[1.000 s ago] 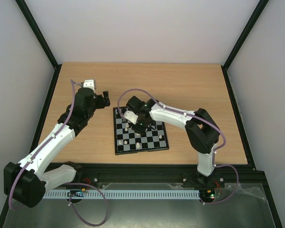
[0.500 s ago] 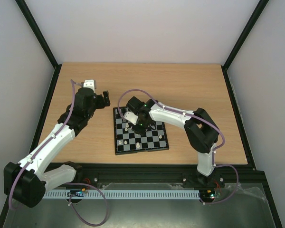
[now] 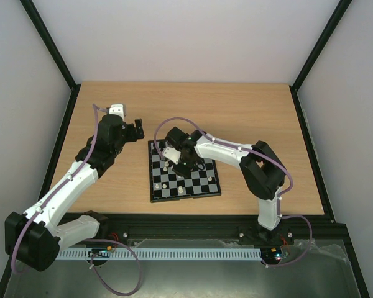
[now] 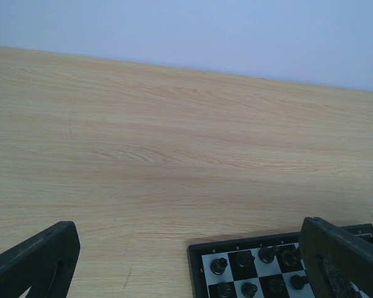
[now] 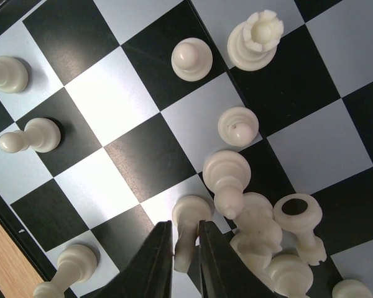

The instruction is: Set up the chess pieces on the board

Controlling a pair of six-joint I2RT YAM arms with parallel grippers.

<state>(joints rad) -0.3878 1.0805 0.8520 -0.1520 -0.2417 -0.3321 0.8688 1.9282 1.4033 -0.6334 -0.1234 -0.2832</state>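
The board [image 3: 185, 197] lies flat at the table's middle. My right gripper [image 5: 186, 226] points down over it, its jaws pressed on both sides of a cream-white chess piece [image 5: 191, 214] that lies tipped on a light square. Just to the right, several more white pieces [image 5: 264, 233] lie in a heap. Other white pieces [image 5: 191, 59] stand on squares further off. In the top view the right gripper [image 3: 174, 162] is over the board's middle. My left gripper [image 4: 186, 261] is open and empty, hovering beyond the board's far left corner. Black pieces [image 4: 245, 261] stand along that edge.
Bare wooden table [image 3: 248, 112] surrounds the board on all sides. A black frame rail [image 3: 193, 217] runs along the near edge by the arm bases. Light walls close in the back and sides.
The right gripper's jaws have closed in on the tipped white piece, and the gripper has shifted slightly toward the board's far left. The left arm has not moved.
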